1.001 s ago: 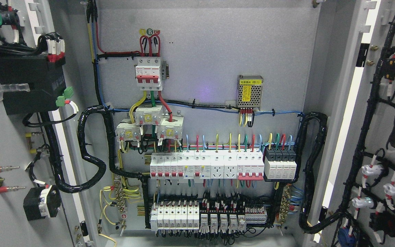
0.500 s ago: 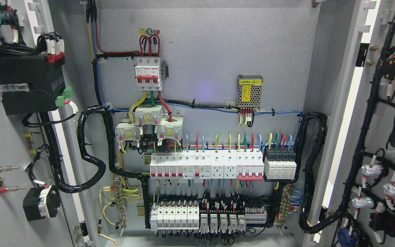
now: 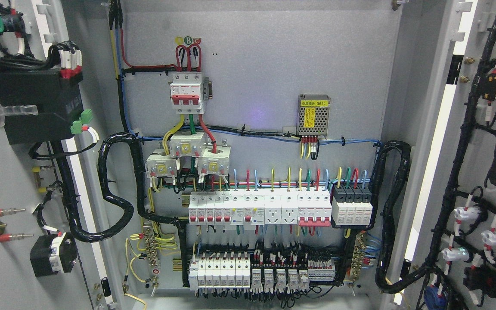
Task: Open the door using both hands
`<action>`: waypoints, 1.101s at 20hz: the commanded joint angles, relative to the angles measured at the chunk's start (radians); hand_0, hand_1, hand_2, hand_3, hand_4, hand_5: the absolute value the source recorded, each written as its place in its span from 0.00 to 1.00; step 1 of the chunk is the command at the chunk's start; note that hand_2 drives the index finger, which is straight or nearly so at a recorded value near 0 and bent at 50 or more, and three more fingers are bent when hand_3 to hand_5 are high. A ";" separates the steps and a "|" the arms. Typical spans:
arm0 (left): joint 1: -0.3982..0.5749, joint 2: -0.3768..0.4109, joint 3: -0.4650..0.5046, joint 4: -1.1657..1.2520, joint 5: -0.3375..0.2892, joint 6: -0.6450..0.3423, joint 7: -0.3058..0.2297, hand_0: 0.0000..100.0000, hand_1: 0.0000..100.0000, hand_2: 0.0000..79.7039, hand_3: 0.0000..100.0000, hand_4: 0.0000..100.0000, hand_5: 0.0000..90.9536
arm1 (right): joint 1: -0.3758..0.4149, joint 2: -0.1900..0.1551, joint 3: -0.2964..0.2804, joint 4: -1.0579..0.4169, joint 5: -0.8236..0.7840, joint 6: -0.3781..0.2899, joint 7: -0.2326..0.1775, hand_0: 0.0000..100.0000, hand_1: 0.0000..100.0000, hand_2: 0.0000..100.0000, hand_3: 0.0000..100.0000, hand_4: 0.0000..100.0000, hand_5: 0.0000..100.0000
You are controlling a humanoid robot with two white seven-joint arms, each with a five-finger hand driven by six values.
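Observation:
A grey electrical cabinet fills the head view with both doors swung wide. The left door (image 3: 2,181) shows its inner face at the picture's left, carrying a black box and wired parts. At the right, the right door (image 3: 485,129) also shows its inner face, strung with black cable looms and white lamp backs. Between them the back panel (image 3: 274,64) lies exposed. Neither of my hands nor arms shows anywhere.
On the back panel sit a red-handled main breaker (image 3: 186,93), a small power supply (image 3: 314,115), a row of white breakers (image 3: 258,209) and lower terminal blocks (image 3: 248,271). Thick black conduit (image 3: 114,189) loops from the panel to each door.
The view shifts by a few pixels; nothing in the cabinet has moved and both doors stay wide.

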 commanded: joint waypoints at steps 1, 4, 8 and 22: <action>0.113 0.082 -0.106 -0.770 0.031 -0.032 0.005 0.12 0.39 0.00 0.00 0.00 0.00 | 0.074 -0.083 -0.157 -0.136 -0.001 -0.010 -0.005 0.12 0.39 0.00 0.00 0.00 0.00; 0.150 0.099 -0.113 -0.825 0.025 -0.227 0.005 0.12 0.39 0.00 0.00 0.00 0.00 | 0.070 -0.097 -0.171 -0.145 0.000 -0.066 -0.005 0.12 0.39 0.00 0.00 0.00 0.00; 0.173 0.108 -0.132 -0.868 0.019 -0.362 0.005 0.12 0.39 0.00 0.00 0.00 0.00 | 0.068 -0.106 -0.202 -0.171 0.000 -0.117 -0.005 0.12 0.39 0.00 0.00 0.00 0.00; 0.112 0.148 -0.173 -0.919 0.017 -0.925 0.004 0.12 0.39 0.00 0.00 0.00 0.00 | 0.054 -0.152 -0.380 -0.213 -0.001 -0.119 -0.006 0.12 0.39 0.00 0.00 0.00 0.00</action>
